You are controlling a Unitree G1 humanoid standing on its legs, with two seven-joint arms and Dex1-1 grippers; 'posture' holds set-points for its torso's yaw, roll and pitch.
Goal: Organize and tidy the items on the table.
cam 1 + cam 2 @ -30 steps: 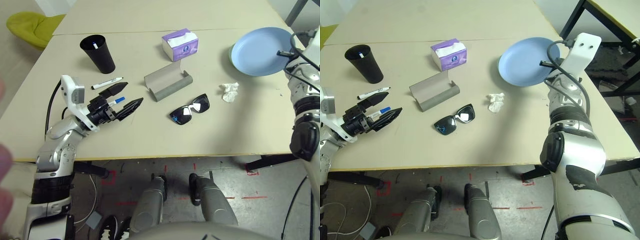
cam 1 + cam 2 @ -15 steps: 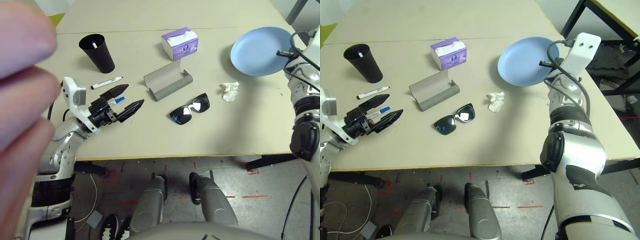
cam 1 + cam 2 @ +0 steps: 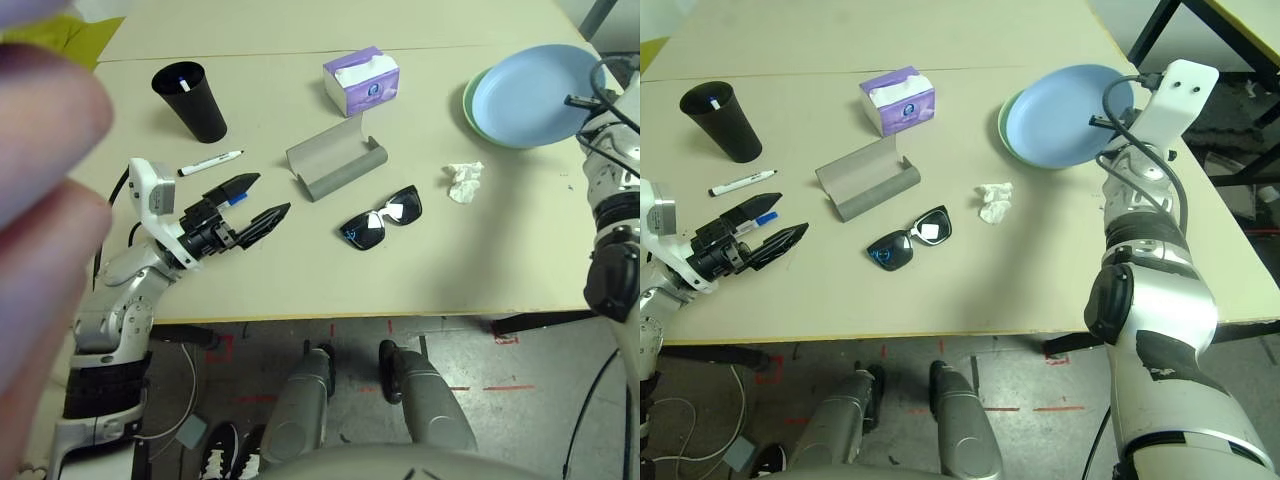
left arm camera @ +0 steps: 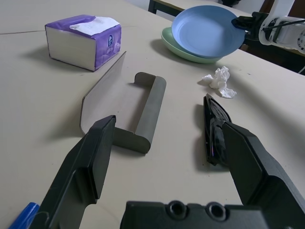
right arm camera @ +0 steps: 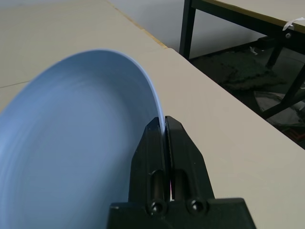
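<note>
From my seat a person's blurred hand (image 3: 45, 200) fills the far left, close to the lens. On the surface (image 3: 970, 290), the black cup (image 3: 719, 122) stands near the left back edge with a marker upright in it. The black-capped marker (image 3: 742, 183) lies just in front of it, and the blue-capped marker (image 3: 764, 217) lies under my left jaws (image 3: 775, 224), which hang spread wide and hold nothing, close to the near left edge. Mid-surface sits the open grey glasses case (image 3: 866, 178), with a purple tissue box (image 3: 898, 99) behind it and the black sunglasses (image 3: 908, 238) in front; bare room runs from the sunglasses to the near edge. Right of these lies the crumpled tissue (image 3: 994, 201) with free space around it. At the right back corner my right jaws (image 5: 165, 125) are pinched tight on the rim of the blue plate (image 3: 1065, 115), which is over the green plate (image 3: 1008, 131); the surface's right edge is just beyond.
</note>
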